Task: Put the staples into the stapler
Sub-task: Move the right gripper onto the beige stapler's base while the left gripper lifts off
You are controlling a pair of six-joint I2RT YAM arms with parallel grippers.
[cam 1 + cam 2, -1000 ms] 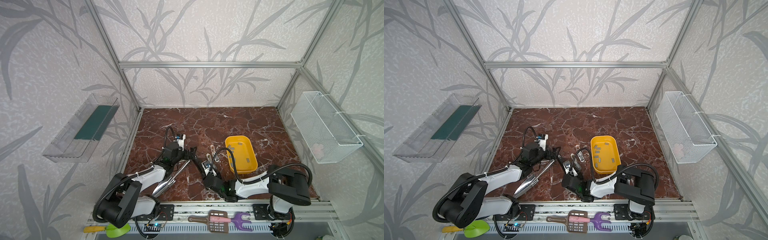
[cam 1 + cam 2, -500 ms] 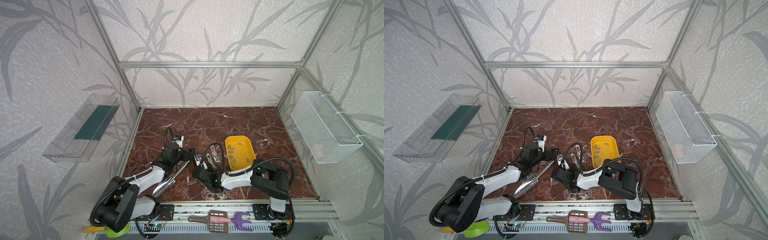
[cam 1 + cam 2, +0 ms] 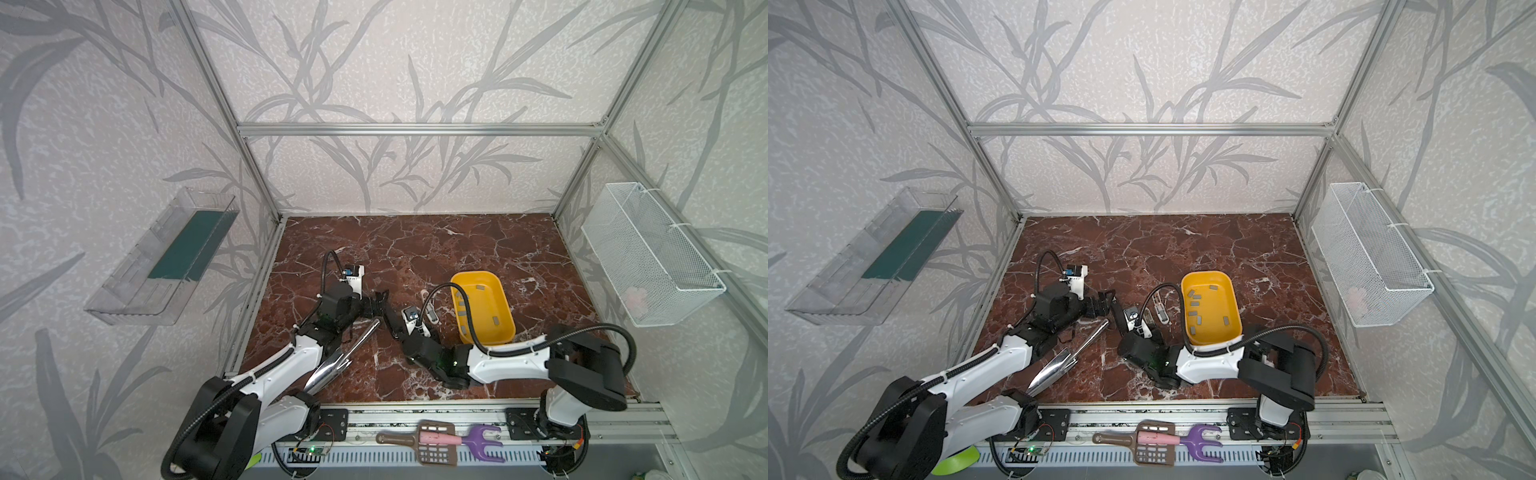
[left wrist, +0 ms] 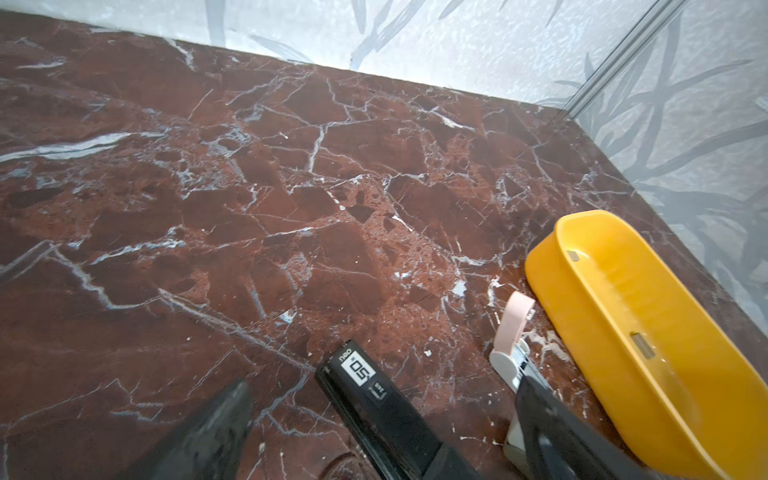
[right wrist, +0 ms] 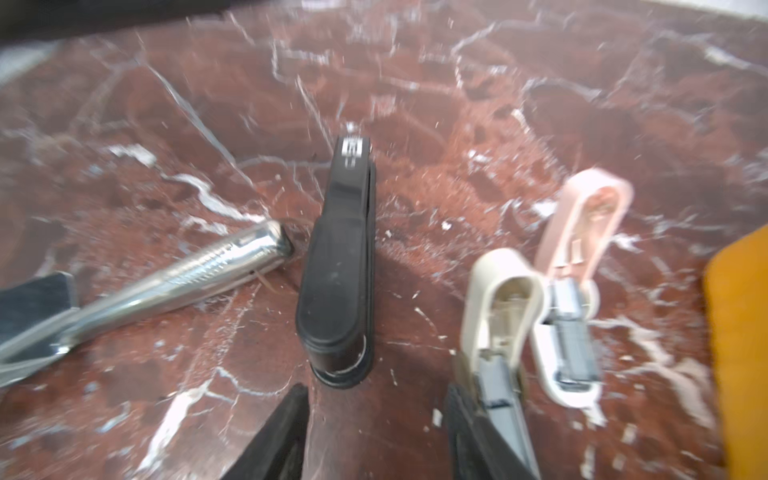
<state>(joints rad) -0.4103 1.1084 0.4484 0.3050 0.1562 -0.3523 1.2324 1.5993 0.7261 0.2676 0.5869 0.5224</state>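
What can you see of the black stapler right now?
The black stapler is long and slim, matte black plastic by its look, shut, with a white printed label on top at one end. It lies on the red marble table, unheld. Its rounded other end sits just ahead of the right gripper, whose jaws stand open. The tip of a shiny metal tool lies close beside it; contact cannot be told.
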